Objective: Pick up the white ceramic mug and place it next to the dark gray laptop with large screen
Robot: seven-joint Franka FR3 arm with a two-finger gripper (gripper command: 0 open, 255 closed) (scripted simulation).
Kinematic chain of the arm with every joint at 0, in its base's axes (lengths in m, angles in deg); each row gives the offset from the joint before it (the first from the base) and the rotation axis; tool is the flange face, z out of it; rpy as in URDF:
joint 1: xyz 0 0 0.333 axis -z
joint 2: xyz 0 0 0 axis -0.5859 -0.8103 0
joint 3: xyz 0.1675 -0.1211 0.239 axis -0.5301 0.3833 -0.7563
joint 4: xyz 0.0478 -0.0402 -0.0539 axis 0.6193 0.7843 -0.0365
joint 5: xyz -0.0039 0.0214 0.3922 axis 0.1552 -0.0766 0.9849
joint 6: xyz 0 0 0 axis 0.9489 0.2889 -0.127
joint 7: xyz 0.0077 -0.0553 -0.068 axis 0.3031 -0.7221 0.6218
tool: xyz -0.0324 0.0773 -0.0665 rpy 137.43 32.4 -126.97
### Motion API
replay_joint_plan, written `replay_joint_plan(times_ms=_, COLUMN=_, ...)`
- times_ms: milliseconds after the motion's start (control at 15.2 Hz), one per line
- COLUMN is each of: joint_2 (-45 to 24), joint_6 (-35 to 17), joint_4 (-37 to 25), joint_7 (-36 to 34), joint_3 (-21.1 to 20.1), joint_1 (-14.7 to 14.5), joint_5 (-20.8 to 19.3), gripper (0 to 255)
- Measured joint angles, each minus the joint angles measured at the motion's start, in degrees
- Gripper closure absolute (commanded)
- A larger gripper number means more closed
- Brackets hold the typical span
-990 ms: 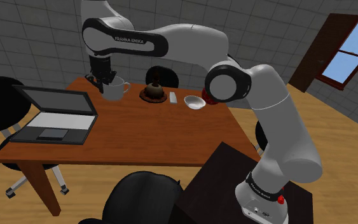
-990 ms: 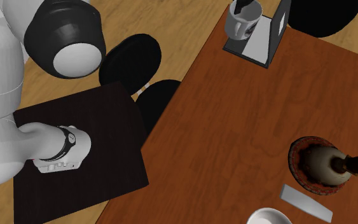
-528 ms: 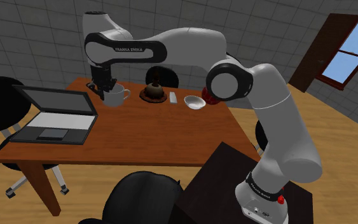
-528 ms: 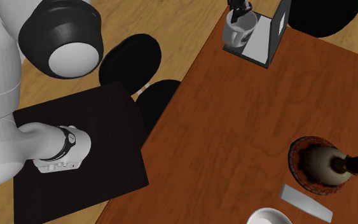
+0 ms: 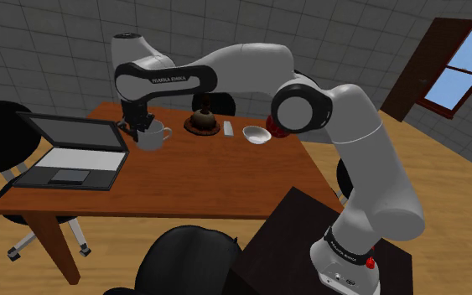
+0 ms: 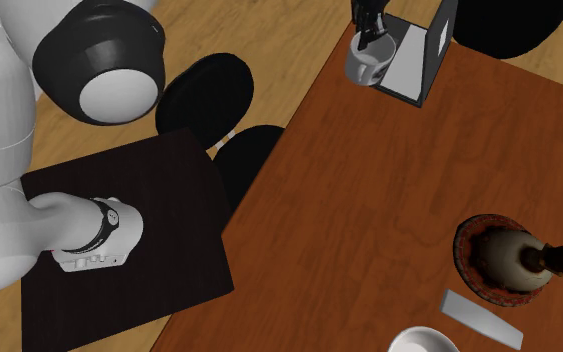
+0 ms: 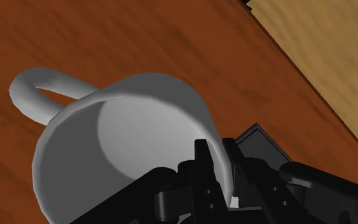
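Your jaws, pinched on the wall of the white mug (image 5: 151,136), have carried it across the worktop (image 5: 217,176) to just beside the dark laptop (image 5: 68,156), so letting go looks close

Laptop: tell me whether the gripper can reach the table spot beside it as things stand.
Probably yes: the gripper, shut on the white mug, hangs close beside the laptop, nothing standing between them on the wooden table.
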Motion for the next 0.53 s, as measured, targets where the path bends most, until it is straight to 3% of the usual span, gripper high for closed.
replay_joint_plan(times_ms=528, joint_2=-1.6, joint_6=-5.1, joint_4=3.6, joint_7=-0.4, joint_3=0.2, joint_1=0.2, joint_5=-0.3, gripper=255)
